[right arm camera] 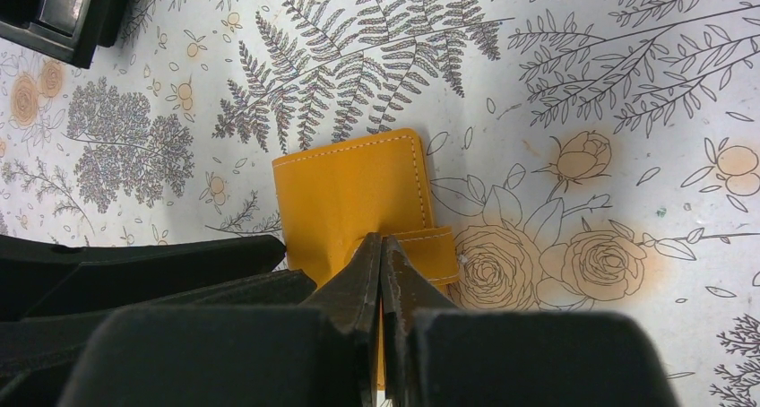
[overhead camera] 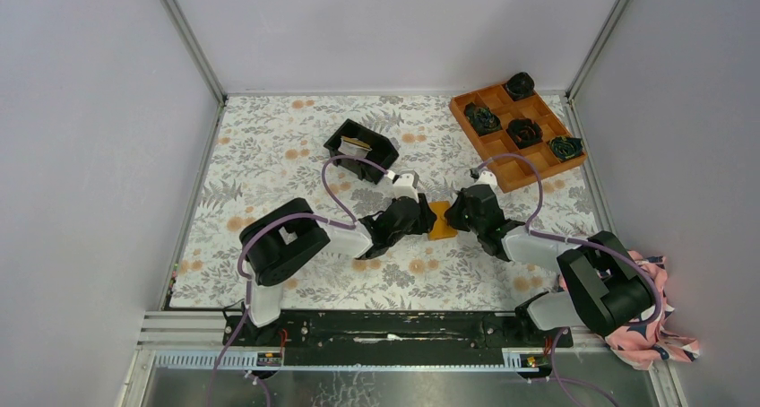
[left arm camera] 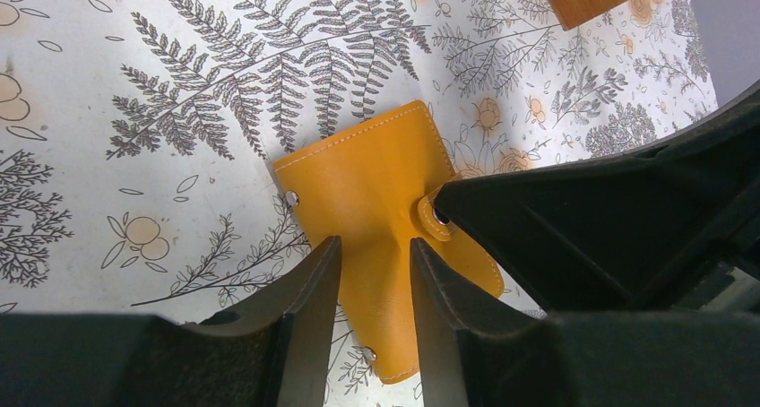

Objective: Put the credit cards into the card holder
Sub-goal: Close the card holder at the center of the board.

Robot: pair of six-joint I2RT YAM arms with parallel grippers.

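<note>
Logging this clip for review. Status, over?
Left gripper open over folded card holder. Right gripper shut at its snap tab. Cards in black bin. Nothing blocking.

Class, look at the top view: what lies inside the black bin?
At least one credit card lies inside the black bin; any cards stacked beneath it cannot be seen.

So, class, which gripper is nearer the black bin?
Left. The left gripper is at the wallet, on the side toward the bin; the right gripper is at its other side, farther off.
</note>
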